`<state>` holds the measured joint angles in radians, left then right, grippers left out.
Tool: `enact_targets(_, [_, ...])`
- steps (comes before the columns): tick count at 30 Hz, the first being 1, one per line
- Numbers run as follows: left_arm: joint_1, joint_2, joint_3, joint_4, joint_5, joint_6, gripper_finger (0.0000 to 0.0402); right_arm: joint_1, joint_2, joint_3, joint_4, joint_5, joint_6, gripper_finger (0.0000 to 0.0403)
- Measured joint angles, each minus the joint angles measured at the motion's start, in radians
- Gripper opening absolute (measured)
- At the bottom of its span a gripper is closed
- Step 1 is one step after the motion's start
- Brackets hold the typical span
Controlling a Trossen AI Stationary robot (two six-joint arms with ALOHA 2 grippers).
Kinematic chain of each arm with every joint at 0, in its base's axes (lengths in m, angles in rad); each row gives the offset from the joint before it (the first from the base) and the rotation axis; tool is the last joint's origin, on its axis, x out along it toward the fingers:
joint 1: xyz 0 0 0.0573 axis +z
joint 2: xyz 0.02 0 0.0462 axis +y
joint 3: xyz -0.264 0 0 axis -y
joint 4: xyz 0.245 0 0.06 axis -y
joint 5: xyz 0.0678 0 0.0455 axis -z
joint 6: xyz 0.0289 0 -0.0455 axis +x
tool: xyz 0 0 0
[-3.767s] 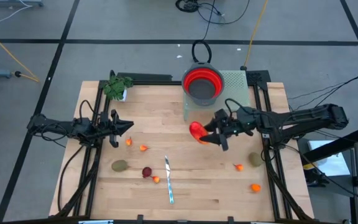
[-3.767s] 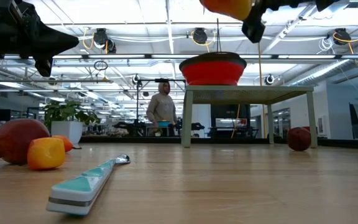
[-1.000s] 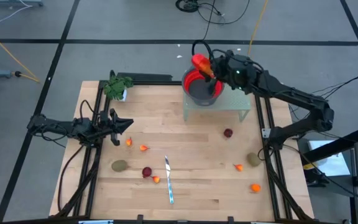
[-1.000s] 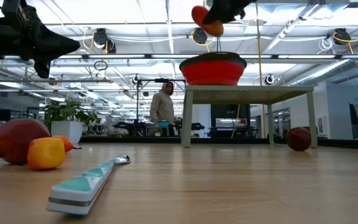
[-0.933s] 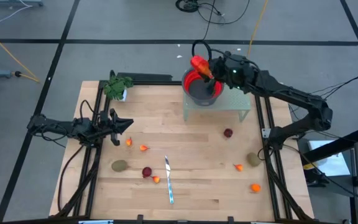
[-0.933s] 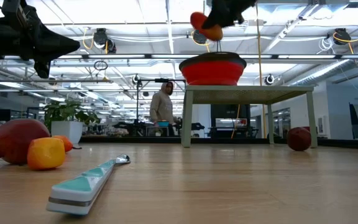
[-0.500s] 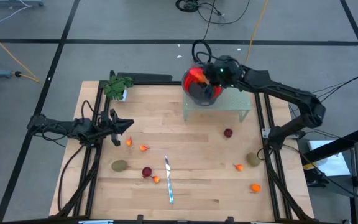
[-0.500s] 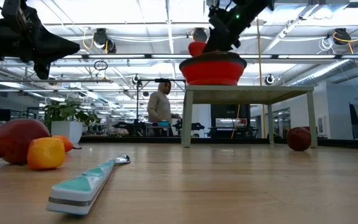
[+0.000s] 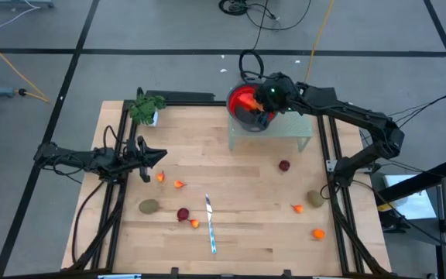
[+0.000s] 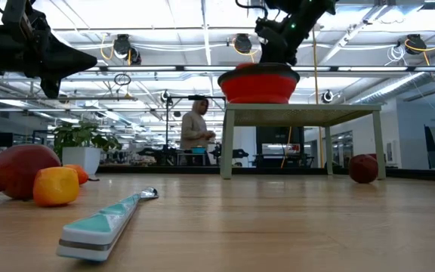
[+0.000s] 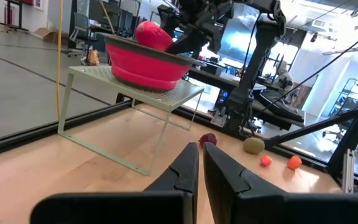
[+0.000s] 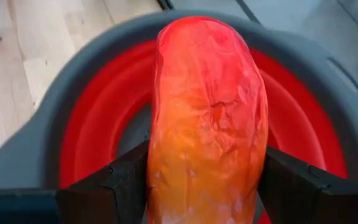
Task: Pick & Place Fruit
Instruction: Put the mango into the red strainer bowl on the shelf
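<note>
- We see the right gripper [image 9: 263,102] clamped on the long orange-red fruit [image 12: 207,118], holding it over the red bowl [image 12: 98,130].
- That bowl sits on a small green stand [image 9: 300,124] at the table's far edge.
- Our left gripper [image 9: 152,157] hangs closed and empty above the table's left side.
- Small fruit pieces lie scattered on the wooden table [image 9: 231,174], around a knife [image 9: 210,225].

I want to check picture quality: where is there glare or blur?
Low view: bright ceiling lights glare behind the red bowl; the near silver knife is soft. Right wrist view: the long orange-red fruit fills the frame, slightly blurred, with a shiny highlight.
</note>
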<state>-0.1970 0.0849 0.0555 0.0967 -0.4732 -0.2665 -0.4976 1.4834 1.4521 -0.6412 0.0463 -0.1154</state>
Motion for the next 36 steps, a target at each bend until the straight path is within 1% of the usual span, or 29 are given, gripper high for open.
enact_targets(7, [0.000, 0.000, 0.000, 0.000, 0.000, 0.002, 0.0024, 0.000, 0.000, 0.000, 0.000, -0.001, 0.000, 0.0242])
enact_targets(13, [0.000, 0.000, 0.000, 0.000, 0.000, 0.002, 0.0024, -0.006, 0.000, 0.000, 0.000, -0.078, 0.000, 0.0242])
enact_targets(23, [0.000, 0.000, 0.000, 0.000, 0.000, 0.001, 0.0024, -0.044, 0.000, 0.000, 0.000, -0.079, 0.033, 0.0242])
enact_targets(25, [0.000, 0.000, 0.000, 0.000, 0.000, 0.001, 0.0024, -0.052, 0.000, 0.000, 0.000, -0.103, 0.033, 0.0242])
enact_targets(32, [0.000, 0.000, 0.000, 0.001, 0.000, 0.001, 0.0024, -0.059, 0.000, 0.000, 0.000, -0.105, 0.047, 0.0242])
enact_targets(36, [0.000, 0.000, 0.000, 0.002, 0.000, 0.000, 0.0024, -0.060, 0.024, 0.000, -0.006, -0.114, 0.051, 0.0242])
